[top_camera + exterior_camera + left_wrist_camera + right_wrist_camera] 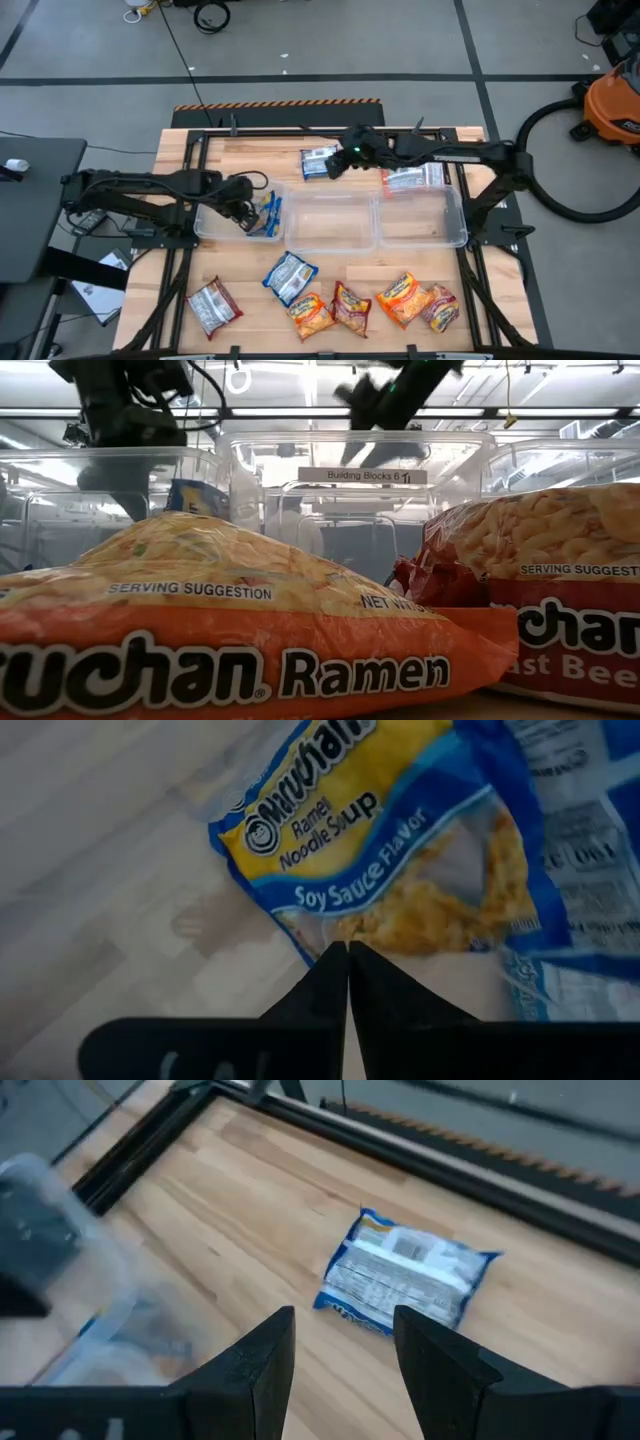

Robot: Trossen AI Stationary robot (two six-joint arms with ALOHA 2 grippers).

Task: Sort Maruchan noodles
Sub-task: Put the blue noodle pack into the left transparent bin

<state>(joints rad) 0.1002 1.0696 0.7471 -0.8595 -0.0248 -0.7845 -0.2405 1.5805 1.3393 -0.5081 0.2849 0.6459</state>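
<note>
Blue packet is lying in the left bin

The left gripper (347, 952) fingers are being pressed together above the blue packets (400, 850) inside the left bin (215, 228). The right gripper (342, 1342), fingers spread, is being held above another blue packet (405, 1280) behind the bin. Such a thin edge pinch is risking a slip.

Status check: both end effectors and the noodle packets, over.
Left end effector shut over left bin, above blue packets. Right end effector open above blue packet on table. Nothing blocking.
</note>
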